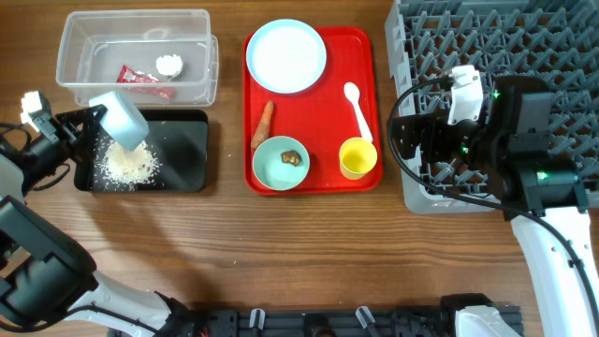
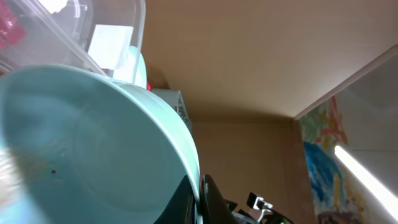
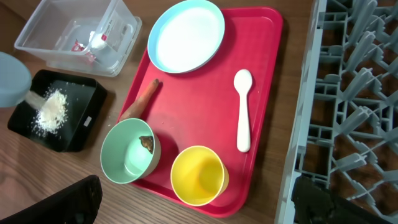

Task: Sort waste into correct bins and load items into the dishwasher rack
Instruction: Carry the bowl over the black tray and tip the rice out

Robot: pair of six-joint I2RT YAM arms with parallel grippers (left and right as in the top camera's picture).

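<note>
While the left claw point(image 1: 92, 119) grips the blue bowl point(image 1: 122, 116), tip it above the black tray point(image 1: 190, 150) so no rice point(image 1: 127, 166) spills.

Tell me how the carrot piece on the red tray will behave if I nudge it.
The carrot piece looks rounded and tapered, so it would probably roll in a curve. It seems stiff, not floppy. The red tray rim beside it should likely stop it.
</note>
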